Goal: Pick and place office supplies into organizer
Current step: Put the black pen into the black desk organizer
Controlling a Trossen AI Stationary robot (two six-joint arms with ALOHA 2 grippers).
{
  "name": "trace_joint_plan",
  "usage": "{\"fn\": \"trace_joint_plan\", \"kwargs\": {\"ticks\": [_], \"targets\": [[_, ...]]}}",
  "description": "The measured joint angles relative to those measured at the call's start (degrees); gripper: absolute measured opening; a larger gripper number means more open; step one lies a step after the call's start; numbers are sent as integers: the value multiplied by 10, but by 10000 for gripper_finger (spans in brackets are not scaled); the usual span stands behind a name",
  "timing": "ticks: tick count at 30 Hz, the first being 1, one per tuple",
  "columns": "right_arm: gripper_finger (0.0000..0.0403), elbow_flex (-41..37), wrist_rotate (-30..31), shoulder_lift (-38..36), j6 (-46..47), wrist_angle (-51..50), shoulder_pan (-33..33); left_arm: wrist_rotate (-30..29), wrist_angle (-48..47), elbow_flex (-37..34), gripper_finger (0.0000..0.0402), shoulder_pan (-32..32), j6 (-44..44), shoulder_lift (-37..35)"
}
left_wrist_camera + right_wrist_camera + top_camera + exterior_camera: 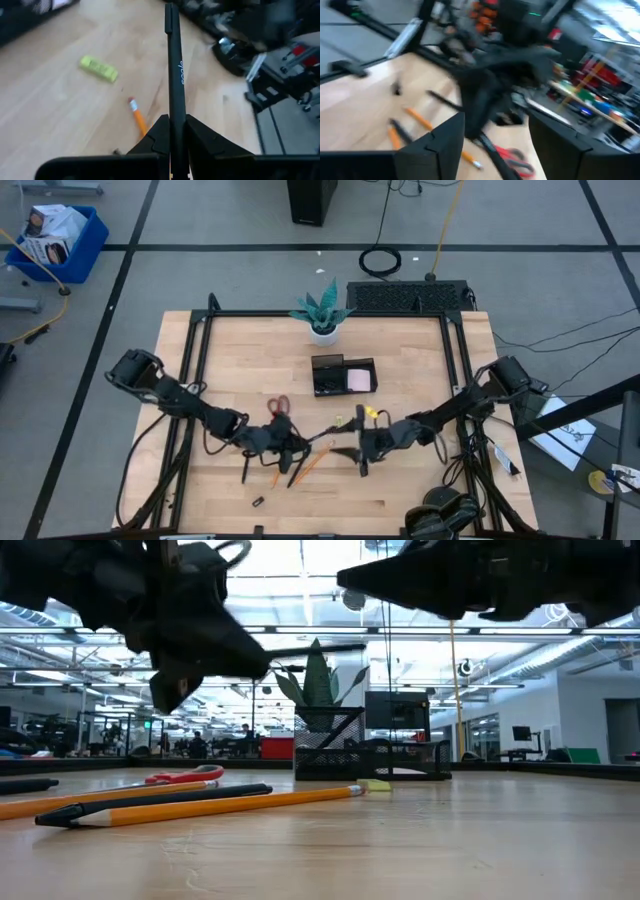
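Left gripper (172, 131) has its jaws pinched tight on a black pen (175, 70), holding it by one end above the table (420, 490), well short of the organizer (343, 376). Right gripper (495, 135) faces it, jaws partly open and empty. The danger, I'd say: that long free end swings or slips in such a narrow grip, or clips the right arm close by.
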Motion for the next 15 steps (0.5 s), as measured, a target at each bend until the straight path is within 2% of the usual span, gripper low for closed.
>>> {"fn": "trace_joint_plan", "kwargs": {"ticks": [5,10,15], "targets": [[223,-58,-1,-47,39,111,0,-36,50,0,30,-19,47,0],[218,-114,-72,-58,100,254,-6,-62,107,0,35,-33,107,0],[217,-128,-85,-58,152,255,-20,-82,166,0,39,-30,159,0]]}}
